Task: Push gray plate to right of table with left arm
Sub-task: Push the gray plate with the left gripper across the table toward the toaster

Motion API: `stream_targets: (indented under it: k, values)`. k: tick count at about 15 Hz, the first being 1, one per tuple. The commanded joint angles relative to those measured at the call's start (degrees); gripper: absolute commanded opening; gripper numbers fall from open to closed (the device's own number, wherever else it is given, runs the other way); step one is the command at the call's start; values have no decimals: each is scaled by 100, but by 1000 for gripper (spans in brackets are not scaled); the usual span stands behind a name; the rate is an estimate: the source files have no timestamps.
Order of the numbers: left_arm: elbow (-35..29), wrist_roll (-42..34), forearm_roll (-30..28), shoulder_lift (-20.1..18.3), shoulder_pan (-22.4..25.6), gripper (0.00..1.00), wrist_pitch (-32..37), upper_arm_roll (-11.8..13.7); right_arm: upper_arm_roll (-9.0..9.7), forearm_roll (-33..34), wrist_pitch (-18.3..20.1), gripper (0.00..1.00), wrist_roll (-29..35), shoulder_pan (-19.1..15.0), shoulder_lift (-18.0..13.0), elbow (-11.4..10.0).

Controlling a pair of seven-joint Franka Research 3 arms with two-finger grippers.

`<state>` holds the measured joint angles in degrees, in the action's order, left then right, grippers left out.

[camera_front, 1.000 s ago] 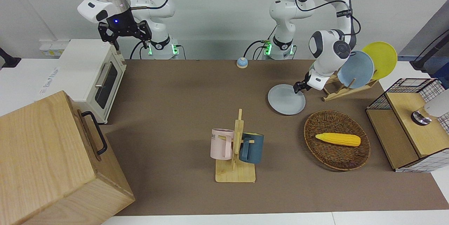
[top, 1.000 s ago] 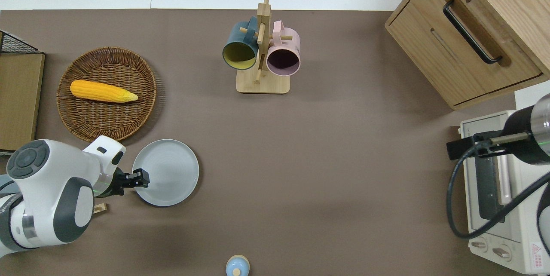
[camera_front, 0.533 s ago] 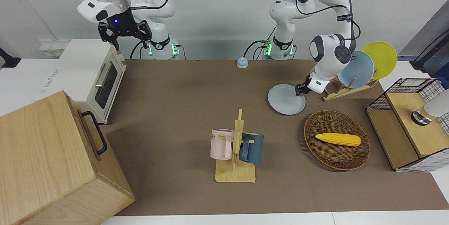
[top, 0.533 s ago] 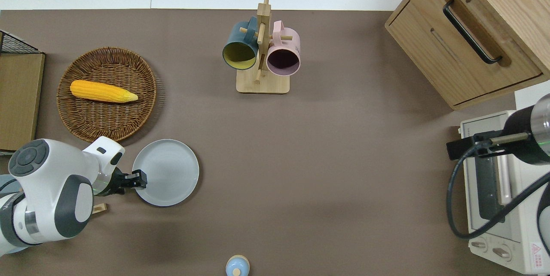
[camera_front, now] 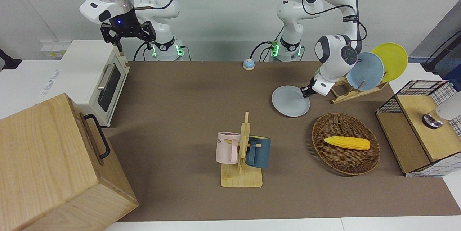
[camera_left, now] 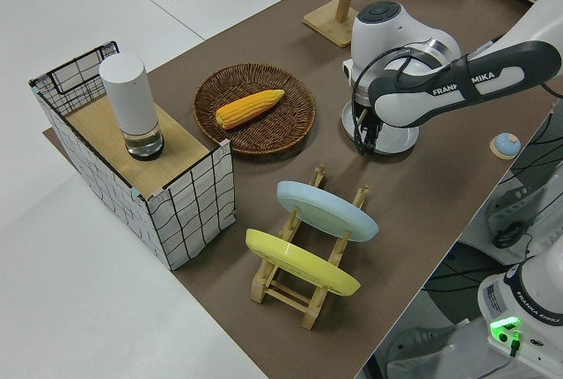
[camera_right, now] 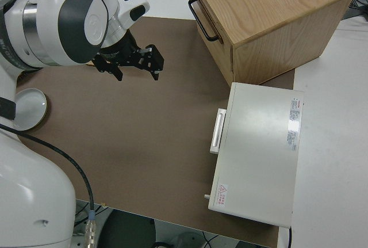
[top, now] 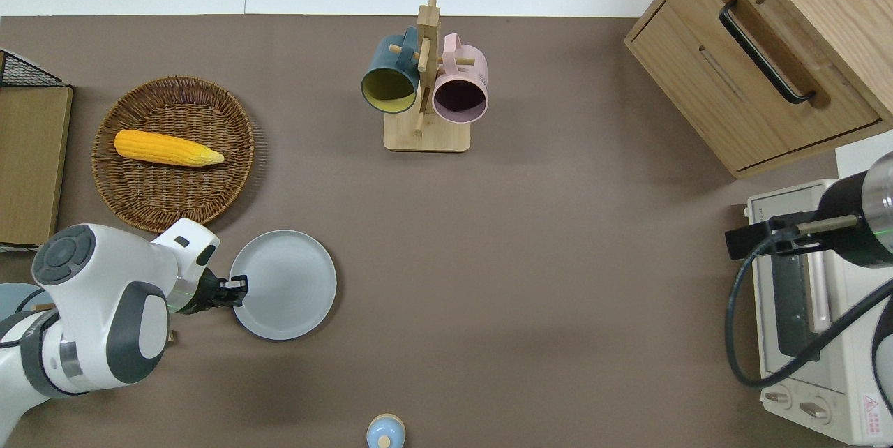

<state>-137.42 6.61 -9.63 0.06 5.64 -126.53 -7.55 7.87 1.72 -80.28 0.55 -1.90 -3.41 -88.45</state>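
The gray plate [camera_front: 290, 101] lies flat on the brown table [camera_front: 180, 90], between the wicker basket and the robots; it also shows in the overhead view [top: 286, 285]. My left gripper [camera_front: 305, 91] is low at the plate's rim on the side toward the left arm's end of the table, fingers shut and touching the rim [top: 237, 289]. In the left side view the arm hides most of the plate [camera_left: 391, 143]. My right gripper [camera_front: 133, 45] is parked, open and empty.
A wooden rack holds a light-blue plate [camera_front: 365, 71] and a yellow plate [camera_front: 390, 60] close to the left arm. A wicker basket [top: 174, 190] with corn, a mug rack [top: 425, 95], a small bell [top: 385, 432], a toaster oven [camera_front: 95, 80] and a wooden cabinet [camera_front: 47, 166] stand around.
The left gripper has moved toward the right arm's end of the table, and the gray plate has slid a little that way with it. The right arm has not moved.
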Motion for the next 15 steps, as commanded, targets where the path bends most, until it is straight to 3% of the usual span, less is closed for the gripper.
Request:
stream_targets:
  k: [1,5,10,15]
  values:
    - [5,-54,-363,117,-37,0,-144,-422,109,48,82,996,-46,-135,-54,3]
    - [14,33,-697,125,-133,0,-284,-818,109,48,82,996,-46,-135,-54,3]
    - [137,357,-1040,213,-669,0,-459,-827,109,48,82,996,-46,-135,-54,3]
    - [303,981,-1286,581,-1407,0,-987,-827,109,57,82,996,-46,-135,-54,3]
